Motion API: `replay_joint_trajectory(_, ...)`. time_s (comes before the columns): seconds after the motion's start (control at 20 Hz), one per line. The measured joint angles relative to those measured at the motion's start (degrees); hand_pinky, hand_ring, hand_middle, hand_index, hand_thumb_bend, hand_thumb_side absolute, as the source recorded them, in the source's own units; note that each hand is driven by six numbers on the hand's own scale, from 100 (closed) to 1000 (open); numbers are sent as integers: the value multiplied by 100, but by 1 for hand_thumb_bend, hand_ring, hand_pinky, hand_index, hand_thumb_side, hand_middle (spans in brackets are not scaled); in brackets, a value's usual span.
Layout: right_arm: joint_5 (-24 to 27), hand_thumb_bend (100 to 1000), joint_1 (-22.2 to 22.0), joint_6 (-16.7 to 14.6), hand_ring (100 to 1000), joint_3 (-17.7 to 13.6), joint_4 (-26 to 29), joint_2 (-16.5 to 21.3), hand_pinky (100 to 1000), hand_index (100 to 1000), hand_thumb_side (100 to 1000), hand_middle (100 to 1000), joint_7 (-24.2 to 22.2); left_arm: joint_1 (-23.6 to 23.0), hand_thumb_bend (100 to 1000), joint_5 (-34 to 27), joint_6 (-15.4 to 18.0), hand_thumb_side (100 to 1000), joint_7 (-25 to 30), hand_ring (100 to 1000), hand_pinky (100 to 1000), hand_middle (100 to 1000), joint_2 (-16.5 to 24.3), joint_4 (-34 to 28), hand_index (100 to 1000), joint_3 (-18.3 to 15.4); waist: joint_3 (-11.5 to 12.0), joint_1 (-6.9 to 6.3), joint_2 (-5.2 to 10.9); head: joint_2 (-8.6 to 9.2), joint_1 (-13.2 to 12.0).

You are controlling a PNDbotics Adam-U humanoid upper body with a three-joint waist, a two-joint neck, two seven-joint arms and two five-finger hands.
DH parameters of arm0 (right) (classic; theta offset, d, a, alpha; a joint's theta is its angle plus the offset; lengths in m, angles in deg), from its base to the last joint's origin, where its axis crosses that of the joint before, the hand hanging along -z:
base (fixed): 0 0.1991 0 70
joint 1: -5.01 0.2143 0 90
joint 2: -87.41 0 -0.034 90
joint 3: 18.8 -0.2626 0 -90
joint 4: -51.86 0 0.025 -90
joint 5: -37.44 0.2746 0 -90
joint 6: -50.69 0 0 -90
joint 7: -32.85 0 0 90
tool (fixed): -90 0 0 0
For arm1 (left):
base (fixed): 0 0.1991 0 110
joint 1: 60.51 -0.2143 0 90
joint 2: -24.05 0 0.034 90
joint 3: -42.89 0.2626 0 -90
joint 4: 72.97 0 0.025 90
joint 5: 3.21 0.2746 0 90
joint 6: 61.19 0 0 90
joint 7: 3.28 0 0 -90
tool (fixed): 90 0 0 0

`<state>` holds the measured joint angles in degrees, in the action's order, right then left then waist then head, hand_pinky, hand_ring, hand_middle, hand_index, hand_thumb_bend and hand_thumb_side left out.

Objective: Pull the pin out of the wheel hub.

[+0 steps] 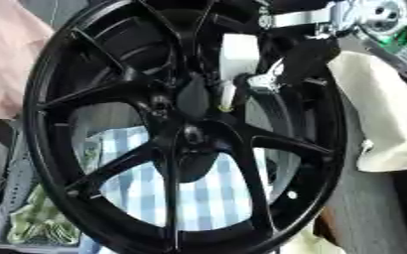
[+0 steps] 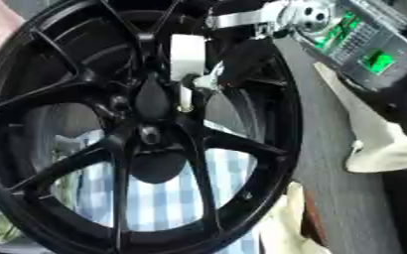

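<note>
One glossy black multi-spoke alloy wheel (image 1: pixel 181 129) fills both views, its thin paired spokes fanning from a rounded hub (image 1: pixel 192 99). A small pale cylindrical pin with a yellowish tip (image 1: pixel 227 95) is seen seated at the hub's right side, beside a white rectangular block (image 1: pixel 239 54). The right hand (image 1: pixel 281 69), black with silver joints, is brought in from the upper right, its fingers open near the pin. Blue-and-white checked cloth (image 1: pixel 198 193) is seen through the lower spokes; cream fabric (image 1: pixel 385 109) lies to the right. No writing is legible.
</note>
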<state>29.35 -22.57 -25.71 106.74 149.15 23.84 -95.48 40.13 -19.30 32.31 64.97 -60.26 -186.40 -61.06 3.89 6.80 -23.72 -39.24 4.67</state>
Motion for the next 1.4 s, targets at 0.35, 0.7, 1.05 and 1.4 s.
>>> replay_joint_trajectory(0.35,539,100,-52,276,750,-251,437,242,730,546,610,375,232,-2,197,4,-30,790,15,759,755,664,0,0,728,0,-35,-3,1,0,-6)
replay_joint_trajectory(0.7,1202,100,-41,563,735,-695,947,534,726,526,591,351,494,-4,197,25,-53,788,16,758,756,664,0,0,726,-2,-79,-33,6,8,-46)
replay_joint_trajectory(1.05,1903,100,-263,738,731,-1617,1242,1069,728,527,485,346,1177,-20,196,53,-57,784,6,758,758,664,1,0,727,-21,-232,-87,54,15,-145)
replay_joint_trajectory(1.4,2303,100,-2113,368,734,-2952,947,2186,733,528,415,344,2290,-64,196,73,-40,775,-51,758,759,664,5,0,727,-79,-441,-278,113,52,-319)
